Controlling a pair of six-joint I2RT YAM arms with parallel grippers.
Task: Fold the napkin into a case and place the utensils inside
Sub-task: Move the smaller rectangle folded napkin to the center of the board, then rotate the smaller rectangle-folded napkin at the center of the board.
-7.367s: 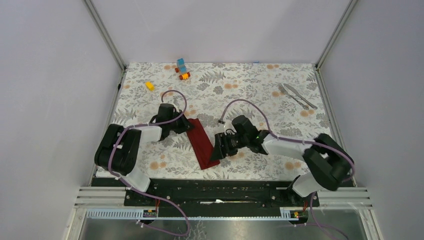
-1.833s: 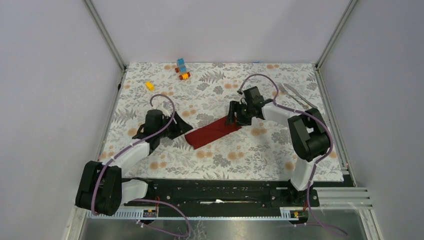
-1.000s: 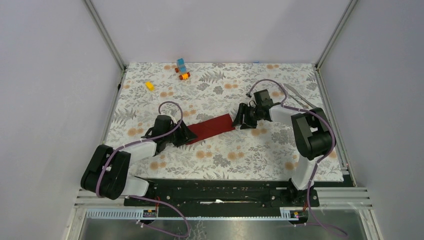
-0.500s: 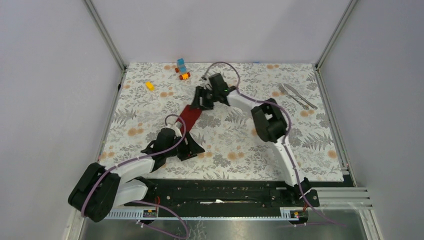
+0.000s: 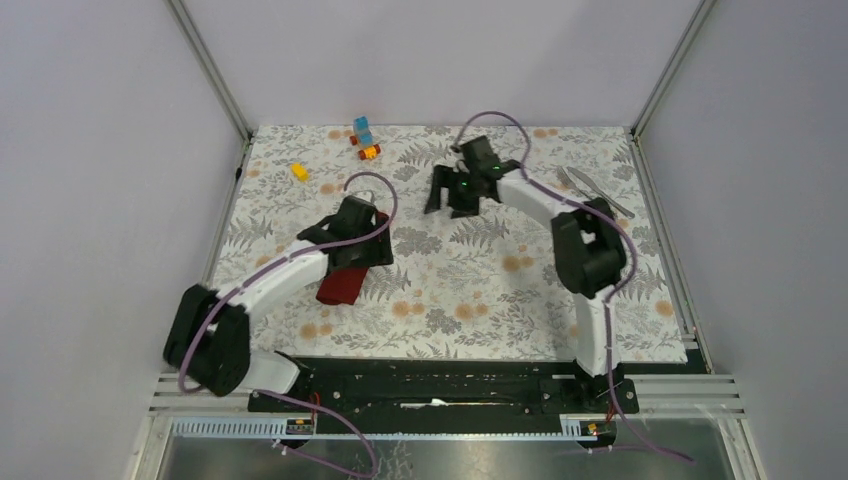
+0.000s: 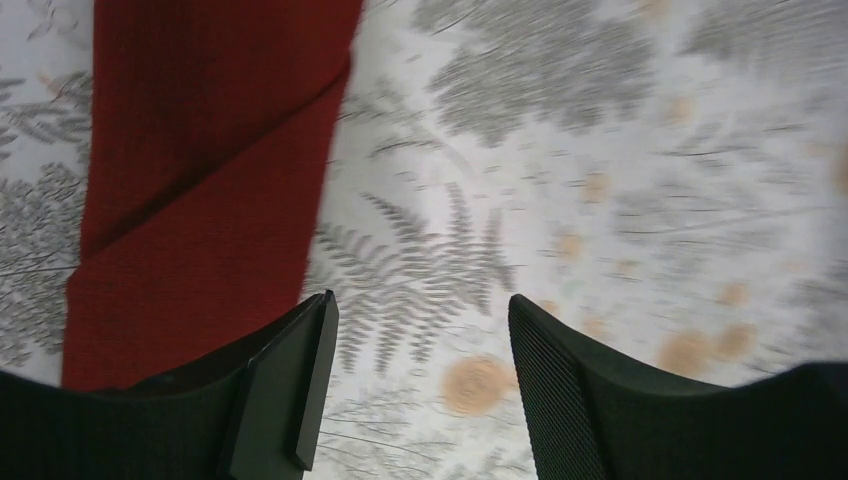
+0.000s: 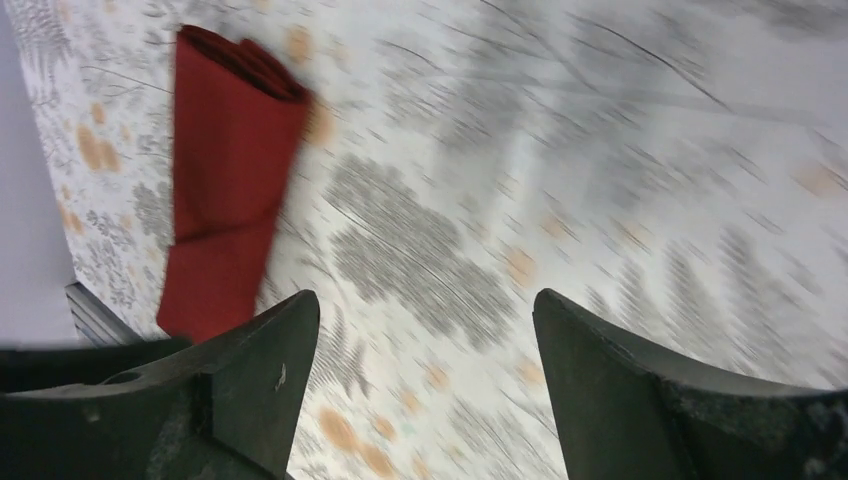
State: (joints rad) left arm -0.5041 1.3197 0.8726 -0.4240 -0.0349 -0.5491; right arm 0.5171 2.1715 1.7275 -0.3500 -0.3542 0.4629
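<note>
The wide table (image 5: 470,290), covered in a white sheet printed with grey ferns and orange blossoms, fills the floor of the walled booth. Over it the two white-and-black arms reach away from the near edge; the left arm (image 5: 285,275) bends in toward the middle-left of the table, and the right arm (image 5: 535,200) stretches far out to the centre of the far half.

The dark red cloth, folded into a narrow flat case (image 5: 338,287), lies on the left half of the table, its far end hidden under the left arm's wrist; from the left wrist the case (image 6: 200,200) shows a diagonal flap across its face; from the right wrist the case (image 7: 225,180) sits off at the upper left, well apart from that tool.

The left gripper (image 6: 415,385) has its black fingers spread, with only printed sheet between them; one finger overlaps the case's edge in that view, and I cannot tell whether it touches. The right gripper (image 7: 425,385) is likewise spread wide and holds nothing.

The utensils (image 5: 592,192), a slim silver fork and knife, lie side by side near the far right corner, well apart from the case; small blue and orange toy blocks (image 5: 364,138) sit by the far edge; a smaller yellow block (image 5: 299,171) lies to their left.
</note>
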